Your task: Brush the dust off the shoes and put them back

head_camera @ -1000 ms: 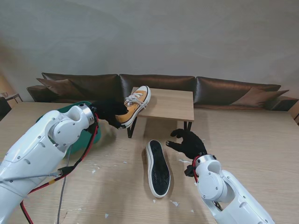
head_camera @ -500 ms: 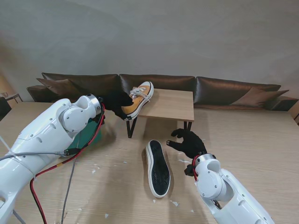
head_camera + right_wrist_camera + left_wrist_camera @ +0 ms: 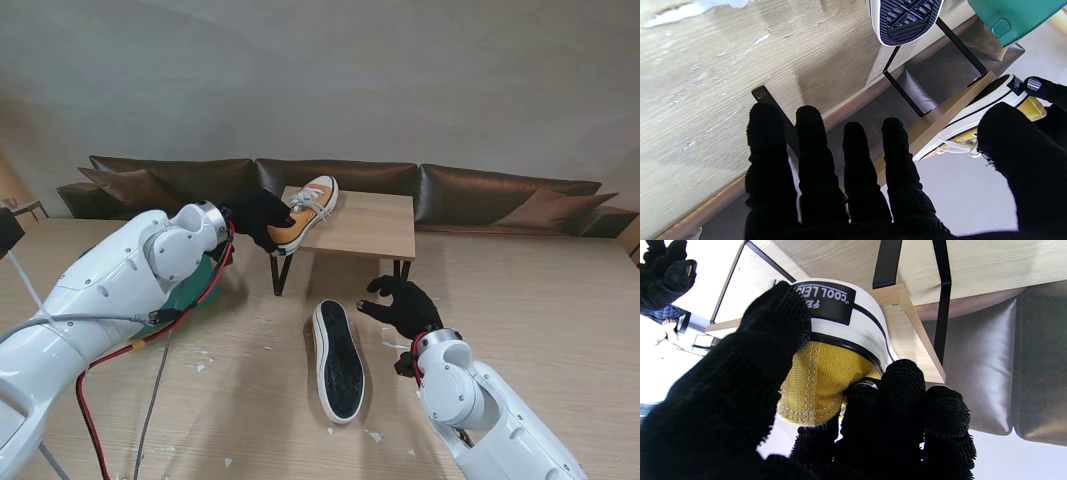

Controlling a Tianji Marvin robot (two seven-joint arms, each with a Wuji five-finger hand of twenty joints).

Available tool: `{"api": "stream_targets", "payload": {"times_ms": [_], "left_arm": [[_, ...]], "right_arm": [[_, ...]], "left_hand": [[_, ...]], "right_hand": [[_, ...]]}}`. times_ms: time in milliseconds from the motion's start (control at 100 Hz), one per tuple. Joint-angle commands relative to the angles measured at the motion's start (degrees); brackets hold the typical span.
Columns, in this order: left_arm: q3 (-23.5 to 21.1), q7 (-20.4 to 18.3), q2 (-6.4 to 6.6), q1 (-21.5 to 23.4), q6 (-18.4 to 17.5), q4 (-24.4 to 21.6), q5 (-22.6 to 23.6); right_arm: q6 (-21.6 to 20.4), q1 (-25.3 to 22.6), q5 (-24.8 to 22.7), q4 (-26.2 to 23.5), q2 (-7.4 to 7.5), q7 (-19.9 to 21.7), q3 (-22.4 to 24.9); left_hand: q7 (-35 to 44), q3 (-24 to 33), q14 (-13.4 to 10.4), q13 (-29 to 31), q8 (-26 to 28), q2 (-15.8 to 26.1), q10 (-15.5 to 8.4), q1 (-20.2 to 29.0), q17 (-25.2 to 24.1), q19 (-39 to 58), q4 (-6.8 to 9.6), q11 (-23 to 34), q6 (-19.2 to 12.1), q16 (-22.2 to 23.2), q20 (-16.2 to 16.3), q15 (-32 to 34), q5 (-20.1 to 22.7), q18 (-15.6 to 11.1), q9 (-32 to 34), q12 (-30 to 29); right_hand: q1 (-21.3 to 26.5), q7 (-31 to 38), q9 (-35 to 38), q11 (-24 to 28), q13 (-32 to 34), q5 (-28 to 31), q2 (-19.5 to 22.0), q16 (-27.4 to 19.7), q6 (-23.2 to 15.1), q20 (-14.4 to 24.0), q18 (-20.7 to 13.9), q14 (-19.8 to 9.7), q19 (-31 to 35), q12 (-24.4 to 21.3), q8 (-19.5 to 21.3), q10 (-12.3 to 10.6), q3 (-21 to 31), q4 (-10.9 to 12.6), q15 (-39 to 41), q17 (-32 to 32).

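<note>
While the left hand [image 3: 258, 215] clamps its fingers around the heel of the yellow shoe [image 3: 305, 210], that shoe sits on the left corner of the small wooden stand [image 3: 370, 225], toe angled toward the sofa [image 3: 480, 190]. Nearer to me, the second shoe [image 3: 338, 360] lies sole-up on the tabletop [image 3: 560, 300] in front of the stand. Just to its right, the right hand [image 3: 405, 305] hovers with fingers spread, holding nothing.

White glossy arm shells [image 3: 110, 290], red cable [image 3: 190, 310] along left one — black knit-gloved fingers [image 3: 907, 386] (nubbed texture).
</note>
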Motion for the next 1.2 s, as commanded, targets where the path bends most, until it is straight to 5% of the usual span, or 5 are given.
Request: {"api": "stream_targets", "payload": {"times_ms": [0,330,440,560,1190], "left_arm": [[0.20,-0.42,-0.90,-0.68,0.37,0.85,-0.54],[0.40,0.60,-1.31,0.04,1.43,1.13,-1.18],[-0.65,0.19,-0.86,1.27,2.45,-0.61,-0.42],[-1.78,-1.19,-0.21,2.51,3.52,-2.53,0.43],[-8.88,-5.17,1.70,9.21,7.57,-11.26,2.46]], "right_arm": [[0.21,0.05,0.14,0.15,-0.34,0.73,-0.20],[0.54,0.41,0.49,0.65,-0.40,0.86,-0.41],[0.44,0.44,0.50,0.68,-0.37,1.00,-0.55],[0.39,0.54,0.52,0.79,-0.39,0.98,-0.70],[0.38,0.68,0.82,1.08,-0.33,1.49,-1.04]], "left_hand": [[0.87,4.97,0.19,-2.75,-1.27,7.98,-5.70,7.25,-1.25,0.18,2.50,-5.83,3.46,-0.73,0.90,-1.68,0.62,-1.21,-1.92,-2.33],[-26.84,-2.21,2.51,-7.46,-31.79,11.26,-0.34,5.33,-6.93,-4.20,2.76,-18.82,1.36,-1.33,2.08,-6.07,-8.68,0.59,-6.92,-10.87],[-41.66,1.59,3.19,-8.53,-34.58,13.15,1.14,1.42,-7.90,-5.45,2.87,-21.71,2.68,-1.45,3.08,-7.68,-7.56,0.90,-9.59,-22.11],[-55.04,5.30,4.30,-10.32,-41.50,15.90,2.39,-2.79,-10.12,-8.62,6.89,-25.10,4.13,-2.49,2.67,-11.07,-6.85,1.78,-11.26,-34.21],[-73.01,-1.53,7.73,-16.00,-56.96,18.89,4.57,-8.03,-16.08,-15.31,6.85,-31.37,1.04,-3.89,3.34,-17.91,-18.37,3.35,-15.50,-39.45]], "right_hand": [[-0.33,0.69,-0.19,0.34,0.80,-0.49,1.98,0.24,0.31,1.06,0.96,0.07,0.25,-0.19,0.16,0.80,1.17,0.38,0.54,-16.16],[-0.31,0.70,-0.29,0.32,0.73,-0.47,2.06,0.24,0.35,1.09,0.99,0.02,0.22,-0.20,0.14,0.89,1.22,0.37,0.55,-16.19],[-0.33,0.71,-0.26,0.35,0.75,-0.48,2.05,0.24,0.26,1.10,0.99,-0.09,0.22,-0.19,0.15,0.92,1.17,0.36,0.57,-16.18],[-0.29,0.70,-0.23,0.36,0.76,-0.54,2.04,0.24,0.31,1.11,0.96,0.03,0.20,-0.19,0.14,0.84,1.18,0.37,0.58,-16.20],[-0.29,0.72,-0.14,0.38,0.74,-0.50,2.09,0.24,0.37,1.14,0.94,0.10,0.13,-0.19,0.12,0.80,1.16,0.36,0.58,-16.23]]}}
